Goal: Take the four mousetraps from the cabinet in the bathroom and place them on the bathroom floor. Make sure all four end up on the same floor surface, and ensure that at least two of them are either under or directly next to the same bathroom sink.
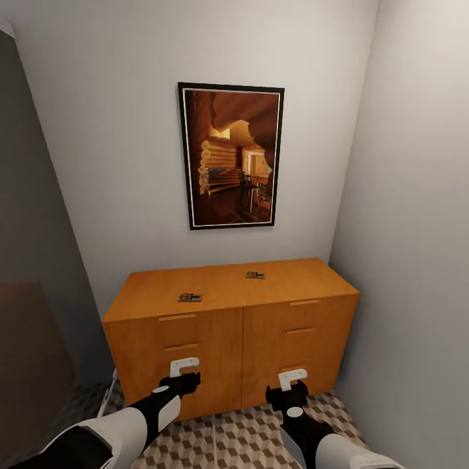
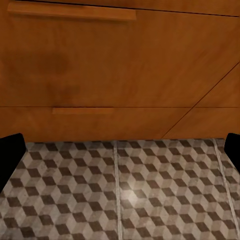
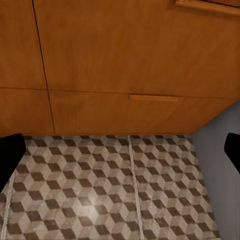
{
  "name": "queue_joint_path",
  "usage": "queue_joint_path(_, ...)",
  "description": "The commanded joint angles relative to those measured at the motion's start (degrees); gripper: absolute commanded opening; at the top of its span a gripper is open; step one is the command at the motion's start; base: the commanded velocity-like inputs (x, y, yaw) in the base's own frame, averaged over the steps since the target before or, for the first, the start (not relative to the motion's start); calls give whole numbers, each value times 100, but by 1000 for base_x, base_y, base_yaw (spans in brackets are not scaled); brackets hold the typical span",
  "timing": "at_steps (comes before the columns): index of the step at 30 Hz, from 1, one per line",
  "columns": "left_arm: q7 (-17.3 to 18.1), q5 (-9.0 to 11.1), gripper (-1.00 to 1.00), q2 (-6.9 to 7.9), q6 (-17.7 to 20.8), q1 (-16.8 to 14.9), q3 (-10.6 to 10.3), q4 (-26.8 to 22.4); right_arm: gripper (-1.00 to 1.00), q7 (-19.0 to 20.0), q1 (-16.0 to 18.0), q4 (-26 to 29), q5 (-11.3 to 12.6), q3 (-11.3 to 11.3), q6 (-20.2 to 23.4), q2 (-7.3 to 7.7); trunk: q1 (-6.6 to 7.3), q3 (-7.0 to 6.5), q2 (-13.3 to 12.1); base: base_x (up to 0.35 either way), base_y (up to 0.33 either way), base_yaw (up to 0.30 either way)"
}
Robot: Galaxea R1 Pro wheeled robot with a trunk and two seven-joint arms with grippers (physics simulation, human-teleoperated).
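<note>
Head view: the cabinet [image 1: 228, 332] stands against the far wall at 12 o'clock from the robot, beneath a framed picture [image 1: 231, 155]. Two mousetraps lie flat on its top, well apart: the left mousetrap [image 1: 190, 298] near the front edge at about 11 o'clock, the right mousetrap [image 1: 255, 275] farther back at about 1 o'clock. Any others are not discernible here. The left gripper [image 1: 184, 372] and right gripper [image 1: 292, 381] hang low before the drawer fronts, each empty. In both wrist views the dark fingertips sit at opposite picture edges, so both sets of jaws are spread wide, with the bathroom floor [image 2: 125, 195] and drawer handles between them. Judged stage: no trap rests on the visible tiles, so collection has not begun; every pick, carry and placement beside the sink remains.
</note>
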State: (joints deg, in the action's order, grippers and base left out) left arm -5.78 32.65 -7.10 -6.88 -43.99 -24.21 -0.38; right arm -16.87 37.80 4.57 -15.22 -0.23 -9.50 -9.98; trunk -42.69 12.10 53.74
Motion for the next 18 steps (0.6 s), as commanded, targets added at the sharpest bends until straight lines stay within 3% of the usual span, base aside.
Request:
queue_joint_path(1, -20, 39, 100, -2, -15, -4, -49, 3, 100, -24, 6, -9, -30, -4, -11, -1, -1, 8, 6, 0, 0, 0)
queue_joint_path(18, -20, 39, 100, -2, -15, -4, -49, 3, 100, -6, 5, -1, -14, -2, -7, -1, -1, 8, 6, 0, 0, 0)
